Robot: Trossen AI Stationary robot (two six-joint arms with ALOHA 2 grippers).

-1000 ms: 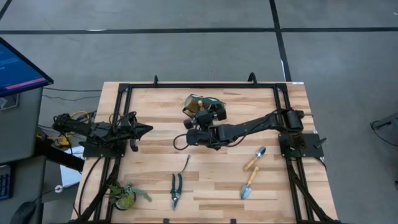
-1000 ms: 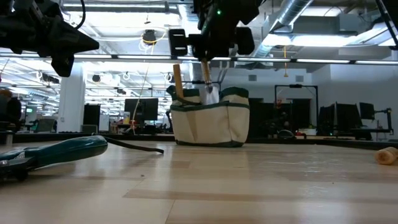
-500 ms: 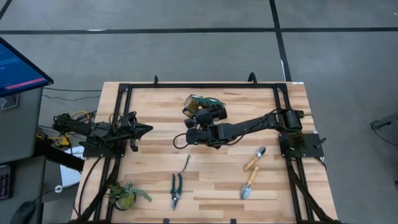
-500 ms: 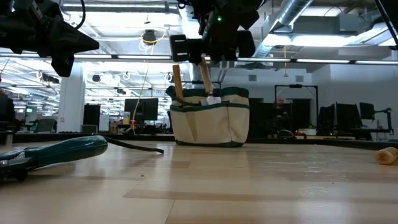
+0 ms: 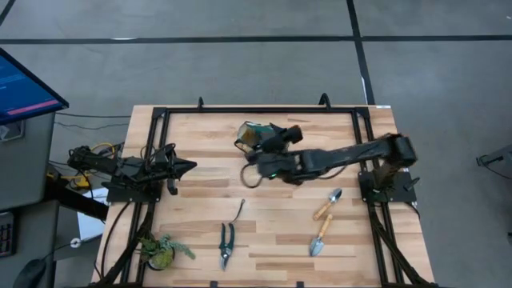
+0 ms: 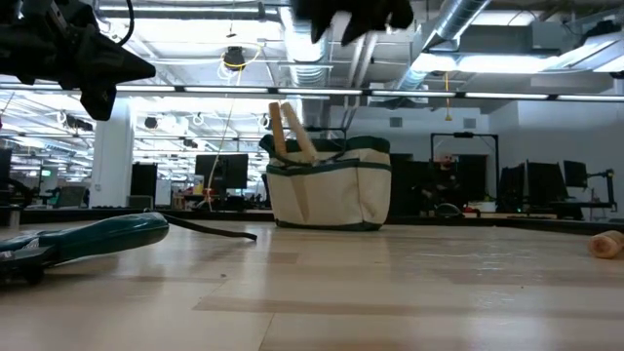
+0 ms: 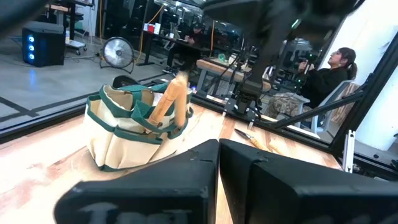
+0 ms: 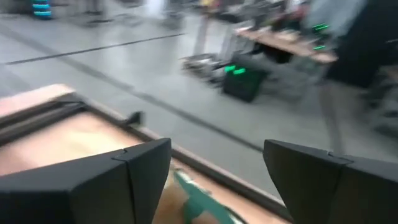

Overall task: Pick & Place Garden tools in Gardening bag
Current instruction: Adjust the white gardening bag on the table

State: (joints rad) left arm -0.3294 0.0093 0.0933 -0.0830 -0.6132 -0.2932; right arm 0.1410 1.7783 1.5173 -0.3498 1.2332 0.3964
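The cream gardening bag (image 5: 254, 134) with green trim stands at the far middle of the table. Two wooden trowel handles (image 6: 290, 135) stick up out of it and lean on its rim. My right gripper (image 5: 278, 142) hovers open above the bag, blurred at the top of the low view (image 6: 353, 14). Its wrist view shows a wide gap with the bag's green trim (image 8: 200, 200) below. My left gripper (image 5: 187, 166) waits shut at the table's left. Two trowels (image 5: 323, 222) and pruning shears (image 5: 226, 243) with a thin dark strap (image 5: 238, 212) lie near the front.
A leafy green plant clump (image 5: 161, 250) lies at the near left corner. A black frame (image 5: 260, 110) runs round the table. In the low view a teal-handled tool (image 6: 96, 240) lies close by on the left. People sit at desks beyond the table (image 7: 329, 68).
My right gripper has opened and let go of a wooden-handled trowel, then risen above the bag. The trowel has dropped into the bag, and its handle has tipped over beside the other handle.
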